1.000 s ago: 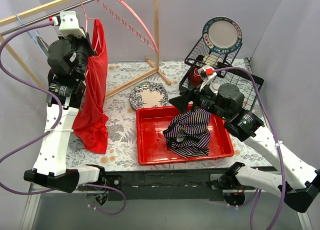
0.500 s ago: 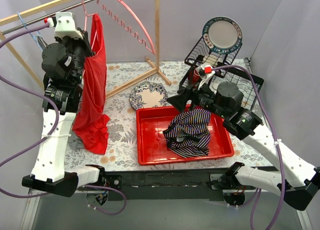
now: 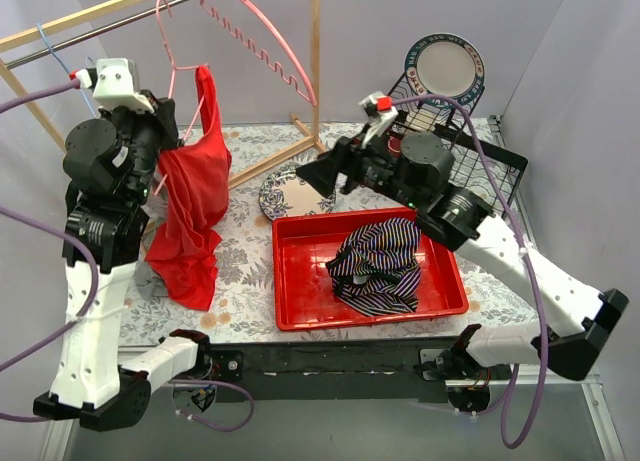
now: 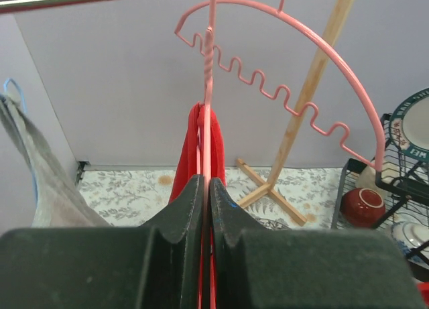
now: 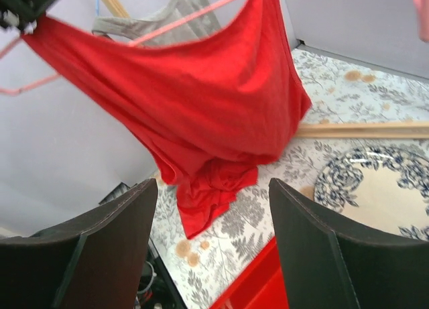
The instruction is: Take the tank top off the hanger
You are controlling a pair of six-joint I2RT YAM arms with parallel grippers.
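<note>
The red tank top (image 3: 195, 186) hangs from a thin pink hanger (image 3: 172, 51) lifted off the metal rod; its lower hem bunches on the table. My left gripper (image 3: 165, 131) is shut on the hanger's wire, edge-on in the left wrist view (image 4: 206, 181), with red fabric (image 4: 193, 145) just behind the jaws. My right gripper (image 3: 312, 176) is open and empty, held in the air to the right of the top, apart from it. In the right wrist view the top (image 5: 201, 94) fills the space beyond the open gripper (image 5: 213, 249).
A red tray (image 3: 300, 316) holds a striped garment (image 3: 380, 261). A patterned plate (image 3: 290, 196) lies behind it. A dish rack (image 3: 480, 156) with a plate (image 3: 445, 69) stands back right. A wooden post (image 3: 315, 71), a large wavy pink hanger (image 3: 265, 36) and a grey garment (image 5: 167, 14) surround the rod.
My left arm has moved toward the front with the hanger, tilting it so the top spreads wider. My right arm has risen from over the tray and moved left toward the top.
</note>
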